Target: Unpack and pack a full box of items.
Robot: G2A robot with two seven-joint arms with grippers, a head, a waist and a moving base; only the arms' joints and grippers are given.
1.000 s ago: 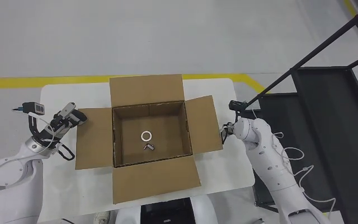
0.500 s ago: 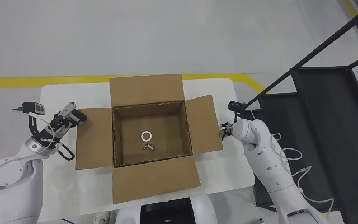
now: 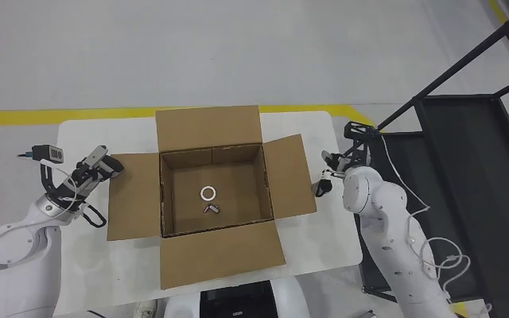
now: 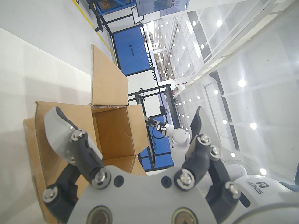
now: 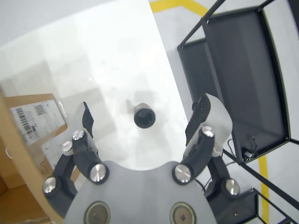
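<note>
Box flaps splayed across table.

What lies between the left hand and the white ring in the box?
In the top view, the side flap and wall of the box separate the left hand from the white ring.

A pale grey floor carries a yellow line behind the white table; a black metal cart stands beside that table.

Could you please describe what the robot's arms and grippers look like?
The left arm and right arm have rounded white shells; thin white cables loop along the right one. The left gripper and right gripper each have a grey plate, silver bolts, black links and black finger pads.
</note>
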